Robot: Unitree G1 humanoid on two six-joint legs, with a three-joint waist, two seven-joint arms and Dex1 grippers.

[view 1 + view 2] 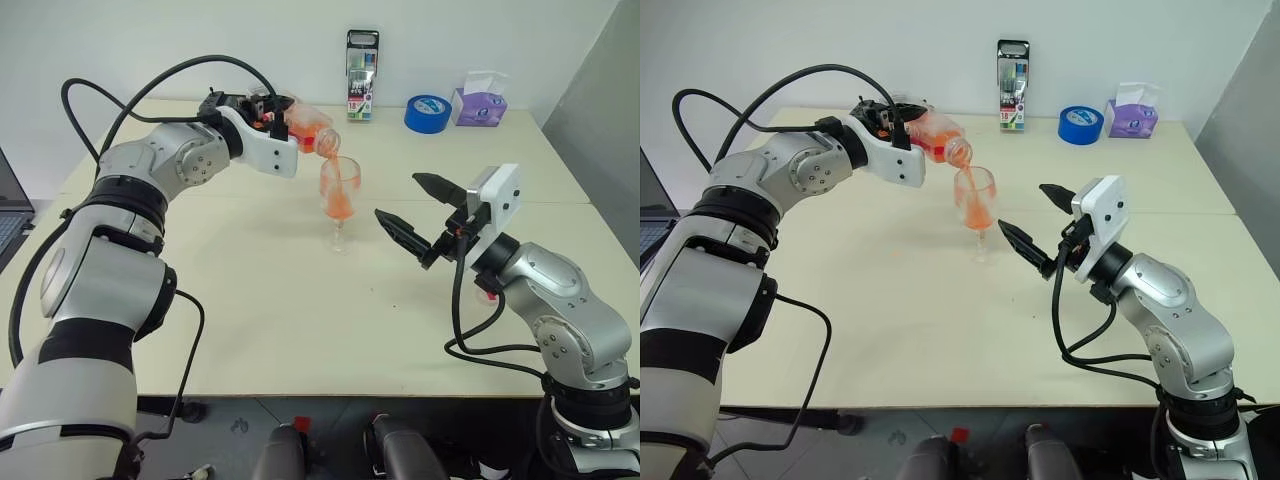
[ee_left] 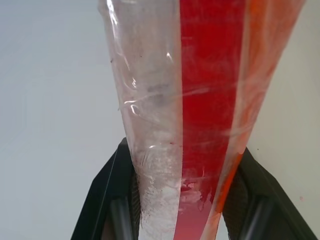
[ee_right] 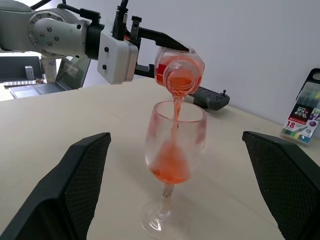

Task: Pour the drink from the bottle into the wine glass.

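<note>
Well back from the front edge of the table (image 1: pixel 300 340), toward its right side, the right gripper (image 1: pixel 410 213) hovers with its two black fingers spread wide and nothing between them. It points toward the wine glass (image 1: pixel 340 200) and stands just beside it, not touching.

The wine glass stands upright near the middle of the table, its foot flat on the surface. Its bowl holds a shallow pool of orange-red drink (image 3: pixel 169 167), well below the rim.

Directly above and a little behind the glass, toward the table's far left corner, the left gripper (image 1: pixel 268 112) is clamped on the bottle (image 1: pixel 308 124). The bottle lies almost level, its long axis running from the gripper toward the glass, with the open mouth tipped down over the rim. A thin stream falls from the mouth into the bowl.

Judging from this, the pour depends on keeping the mouth centred over the rim as the bottle tilts further.

Along the far edge sit a pack of markers (image 1: pixel 361 62), a roll of blue tape (image 1: pixel 428 112) and a box of tissues (image 1: pixel 480 103), well apart from the glass.
</note>
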